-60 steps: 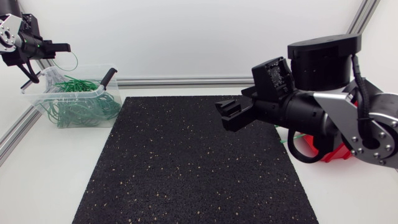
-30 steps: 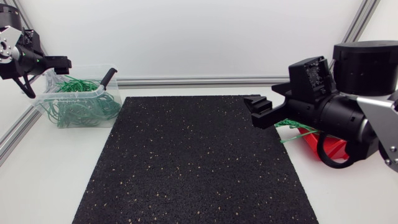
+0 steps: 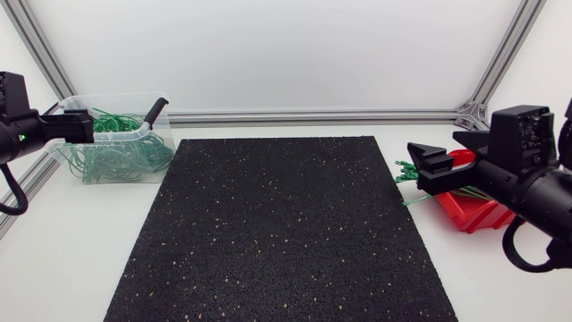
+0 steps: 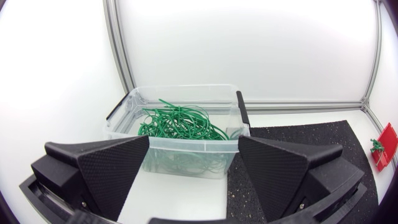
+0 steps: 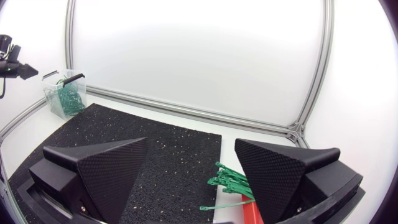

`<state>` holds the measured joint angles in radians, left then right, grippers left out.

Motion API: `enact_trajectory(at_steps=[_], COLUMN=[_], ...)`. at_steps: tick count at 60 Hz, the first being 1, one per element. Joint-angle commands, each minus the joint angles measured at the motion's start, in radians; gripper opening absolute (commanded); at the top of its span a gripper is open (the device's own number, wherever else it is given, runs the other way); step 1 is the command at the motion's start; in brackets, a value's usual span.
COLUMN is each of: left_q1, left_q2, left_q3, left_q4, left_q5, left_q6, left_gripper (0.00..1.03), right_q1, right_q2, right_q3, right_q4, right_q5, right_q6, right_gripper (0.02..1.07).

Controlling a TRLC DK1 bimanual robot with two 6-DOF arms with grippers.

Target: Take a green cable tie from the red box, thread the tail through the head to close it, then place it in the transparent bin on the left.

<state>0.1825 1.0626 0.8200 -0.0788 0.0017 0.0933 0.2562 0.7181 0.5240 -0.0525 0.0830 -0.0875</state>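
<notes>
The transparent bin [image 3: 118, 143] stands at the back left and holds several closed green cable ties [image 3: 114, 154]. My left gripper [image 3: 82, 125] hangs at the bin's left side, open and holding nothing. In the left wrist view the bin [image 4: 186, 146] and its ties [image 4: 181, 122] lie just ahead of the open left gripper [image 4: 193, 163]. The red box [image 3: 474, 213] sits at the right edge of the table, with loose green ties [image 3: 408, 172] sticking out towards the mat. My right gripper [image 3: 428, 167] hovers open over those ties [image 5: 231, 182], with the red box [image 5: 249, 214] just beneath it.
A black speckled mat [image 3: 284, 228] covers the middle of the table. An aluminium frame rail [image 3: 313, 116] runs along the back edge. A black clip handle [image 3: 155, 111] sticks up at the bin's right rim.
My left gripper opened and the closed tie it held is now out of its fingers; the arm moved level towards the front. My right arm swung right, over the red box.
</notes>
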Motion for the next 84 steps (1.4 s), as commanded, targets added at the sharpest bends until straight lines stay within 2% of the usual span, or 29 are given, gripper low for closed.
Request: enact_trajectory(at_steps=[1, 14, 27, 73, 84], left_q1=[-0.003, 0.002, 0.003, -0.14, -0.175], left_q2=[-0.084, -0.274, -0.567, -0.95, -1.043], left_q3=[-0.091, -0.269, -0.422, -0.73, -0.804], left_q4=[0.024, 0.051, 0.053, 0.073, 0.078], left_q5=[0.015, 0.017, 0.017, 0.002, -0.001], left_q6=[0.008, 0.008, 0.002, -0.072, -0.09], left_gripper=[1.0, 1.0, 1.0, 1.0, 1.0], right_q1=[-0.035, -0.097, -0.132, -0.256, -0.256], right_q2=[-0.066, -0.227, -0.334, -0.718, -0.718], right_q3=[-0.047, -0.125, -0.212, -0.524, -0.524], right_q4=[-0.006, -0.01, 0.004, 0.052, 0.052], right_q5=[0.003, 0.002, -0.017, -0.083, -0.083], right_q6=[-0.018, -0.017, 0.006, 0.088, 0.088], right_gripper=[1.03, 1.03, 1.03, 1.03, 1.03])
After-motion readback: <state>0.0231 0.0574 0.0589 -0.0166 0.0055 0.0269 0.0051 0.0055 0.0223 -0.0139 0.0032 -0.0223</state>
